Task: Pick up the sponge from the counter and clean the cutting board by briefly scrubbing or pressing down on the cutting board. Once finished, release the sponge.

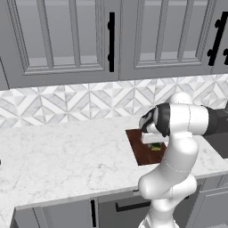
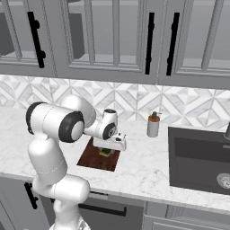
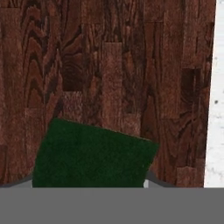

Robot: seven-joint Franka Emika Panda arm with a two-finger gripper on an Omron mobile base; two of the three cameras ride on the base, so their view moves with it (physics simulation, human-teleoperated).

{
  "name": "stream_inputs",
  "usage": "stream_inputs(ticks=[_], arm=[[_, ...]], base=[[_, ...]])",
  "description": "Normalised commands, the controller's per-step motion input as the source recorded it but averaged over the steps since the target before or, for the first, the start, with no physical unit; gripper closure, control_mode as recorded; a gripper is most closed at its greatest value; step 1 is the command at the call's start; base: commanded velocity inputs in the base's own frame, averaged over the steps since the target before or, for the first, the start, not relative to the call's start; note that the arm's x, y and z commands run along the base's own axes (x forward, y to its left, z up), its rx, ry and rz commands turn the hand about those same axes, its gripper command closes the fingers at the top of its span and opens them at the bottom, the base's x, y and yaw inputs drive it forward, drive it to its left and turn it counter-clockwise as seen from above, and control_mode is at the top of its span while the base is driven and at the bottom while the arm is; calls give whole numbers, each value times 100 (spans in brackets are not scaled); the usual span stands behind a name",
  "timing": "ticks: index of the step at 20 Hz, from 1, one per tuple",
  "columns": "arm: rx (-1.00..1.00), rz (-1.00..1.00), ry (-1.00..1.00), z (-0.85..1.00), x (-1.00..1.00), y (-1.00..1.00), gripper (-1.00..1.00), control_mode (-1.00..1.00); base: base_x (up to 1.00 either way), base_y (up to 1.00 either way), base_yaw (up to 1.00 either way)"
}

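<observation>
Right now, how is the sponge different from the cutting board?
The sponge is green on top with yellow showing below; the cutting board is dark reddish-brown wood with grain. The sponge is far smaller than the board. The board lies flat on the counter; the sponge sits over the board, in the shut gripper. Both are rectangular.

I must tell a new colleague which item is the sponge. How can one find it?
Find the white counter, then the dark wooden board left of the sink. The sponge sits over the board in the claw: a small yellow block with a dark green face.
</observation>
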Motion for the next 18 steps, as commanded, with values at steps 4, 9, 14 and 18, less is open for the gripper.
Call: stream_inputs(ticks=[4, 9, 14, 18], arm=[[0, 0, -1, -38, -10, 0, 100, -100], [0, 2, -3, 7, -4, 37, 100, -100], [0, 6, 0, 14, 0, 62, 100, -100], [0, 9, 0, 0, 0, 55, 100, -100]], base=[[0, 0, 0], [0, 0, 0], [0, 0, 0], [0, 0, 0]])
